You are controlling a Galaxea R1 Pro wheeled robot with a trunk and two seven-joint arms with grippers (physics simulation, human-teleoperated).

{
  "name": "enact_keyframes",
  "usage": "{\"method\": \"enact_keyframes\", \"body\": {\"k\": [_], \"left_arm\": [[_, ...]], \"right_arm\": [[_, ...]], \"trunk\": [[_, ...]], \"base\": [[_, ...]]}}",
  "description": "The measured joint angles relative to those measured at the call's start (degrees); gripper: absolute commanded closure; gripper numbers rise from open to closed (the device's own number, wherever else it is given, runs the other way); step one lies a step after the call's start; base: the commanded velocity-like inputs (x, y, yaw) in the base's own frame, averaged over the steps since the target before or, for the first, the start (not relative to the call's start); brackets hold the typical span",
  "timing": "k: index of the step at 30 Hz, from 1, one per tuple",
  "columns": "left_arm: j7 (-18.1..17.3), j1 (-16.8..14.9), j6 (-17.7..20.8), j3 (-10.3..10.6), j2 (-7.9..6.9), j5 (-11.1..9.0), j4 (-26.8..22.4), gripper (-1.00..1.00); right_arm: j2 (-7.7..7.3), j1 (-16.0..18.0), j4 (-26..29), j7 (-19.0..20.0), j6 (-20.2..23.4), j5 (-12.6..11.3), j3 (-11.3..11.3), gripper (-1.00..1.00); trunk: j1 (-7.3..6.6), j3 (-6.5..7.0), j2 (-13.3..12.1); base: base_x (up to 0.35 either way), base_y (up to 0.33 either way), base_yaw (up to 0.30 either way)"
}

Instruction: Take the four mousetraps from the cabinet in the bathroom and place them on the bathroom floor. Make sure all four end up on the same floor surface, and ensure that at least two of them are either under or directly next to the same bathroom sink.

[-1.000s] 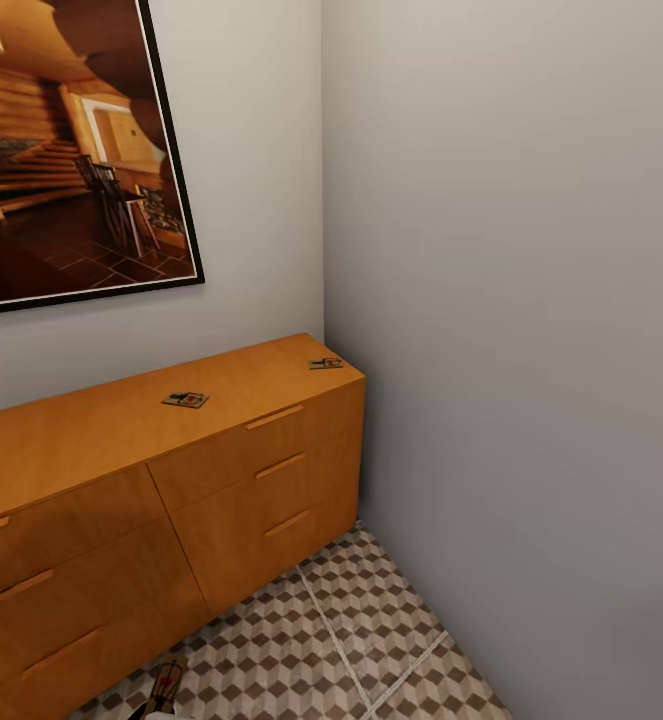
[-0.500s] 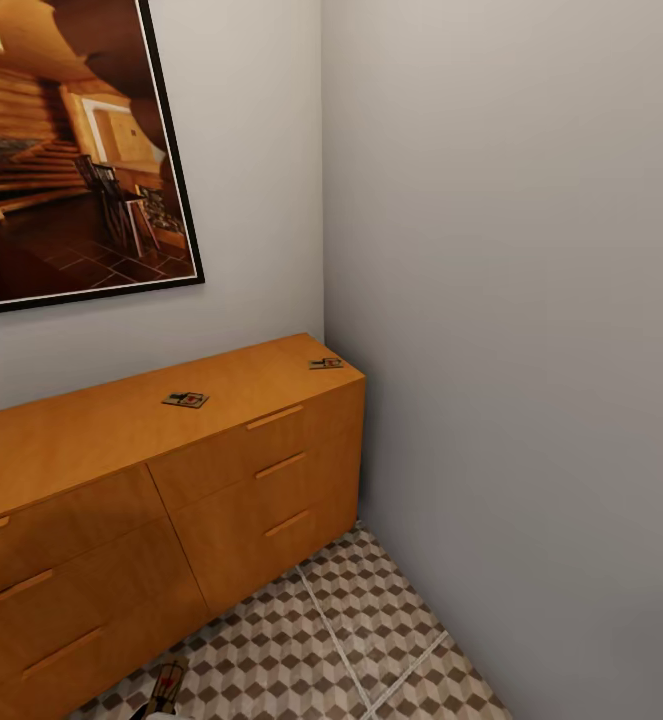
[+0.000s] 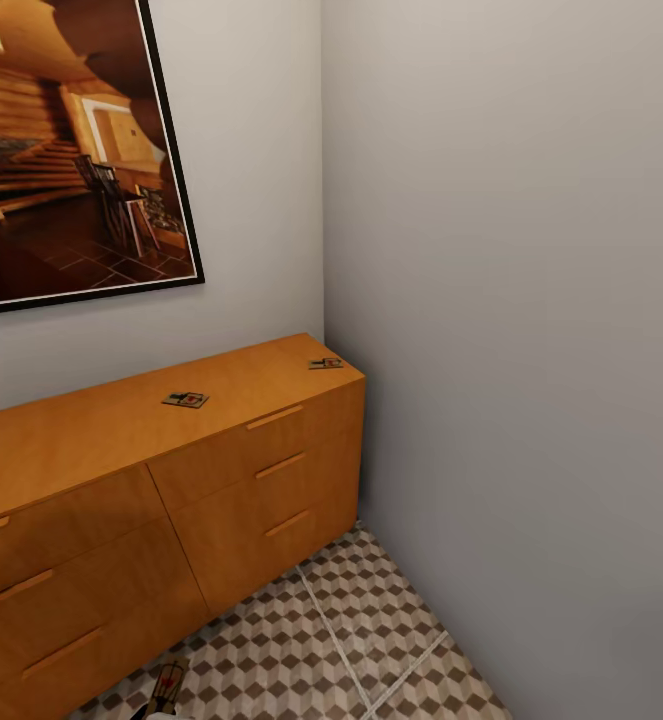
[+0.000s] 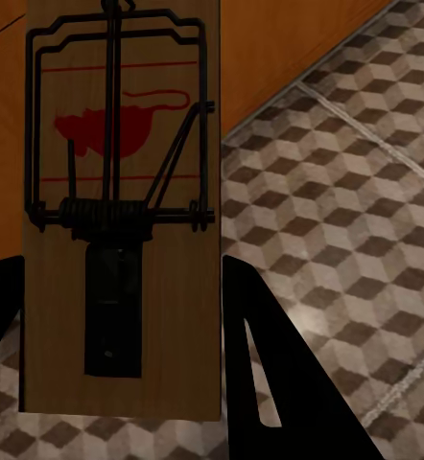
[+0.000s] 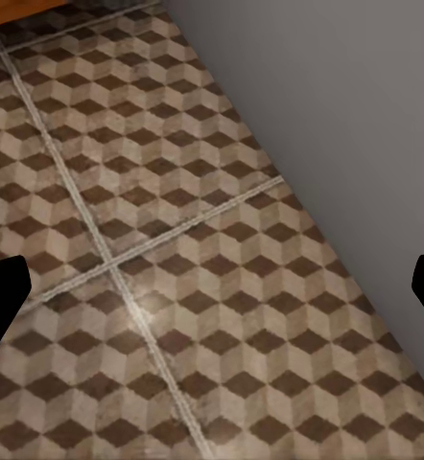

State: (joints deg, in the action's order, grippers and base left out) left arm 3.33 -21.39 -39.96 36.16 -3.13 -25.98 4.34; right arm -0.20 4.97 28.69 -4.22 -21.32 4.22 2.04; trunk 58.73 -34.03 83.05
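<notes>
Mousetraps [image 3: 185,400] rest on the cabinet [image 3: 91,440]; left gripper [image 4: 121,316] grasps another above cube-patterned bathroom floor [image 5: 174,240]; right gripper [image 5: 212,287] released.

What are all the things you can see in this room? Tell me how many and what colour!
mousetraps on the cabinet: two, brown wood with dark metal, one mid-top, one at the top's far right corner
held mousetrap: one, brown board with a red mouse mark, between the left gripper's fingers
cabinet: one, orange-brown, against the back wall, drawers shut
framed picture: one, black frame, wooden room scene, on the wall above the cabinet
bathroom floor: cube-pattern tiles, brown, beige and white, pale grout lines
walls: two, pale grey, meeting in the corner
left gripper: black fingers, shut on a mousetrap
right gripper: black fingertips wide apart, holding nothing, above the floor
</notes>
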Motion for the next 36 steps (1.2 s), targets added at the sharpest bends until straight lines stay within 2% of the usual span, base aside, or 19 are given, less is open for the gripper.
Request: {"method": "enact_keyframes", "body": {"k": [36], "left_arm": [[0.0,0.01,0.0,0.0,0.01,0.0,0.0,1.0]], "right_arm": [[-0.03,-0.01,-0.13,0.0,-0.39,0.0,-0.02,-1.0]], "trunk": [[0.0,0.0,0.0]], "base": [[0.0,0.0,0.0]]}}
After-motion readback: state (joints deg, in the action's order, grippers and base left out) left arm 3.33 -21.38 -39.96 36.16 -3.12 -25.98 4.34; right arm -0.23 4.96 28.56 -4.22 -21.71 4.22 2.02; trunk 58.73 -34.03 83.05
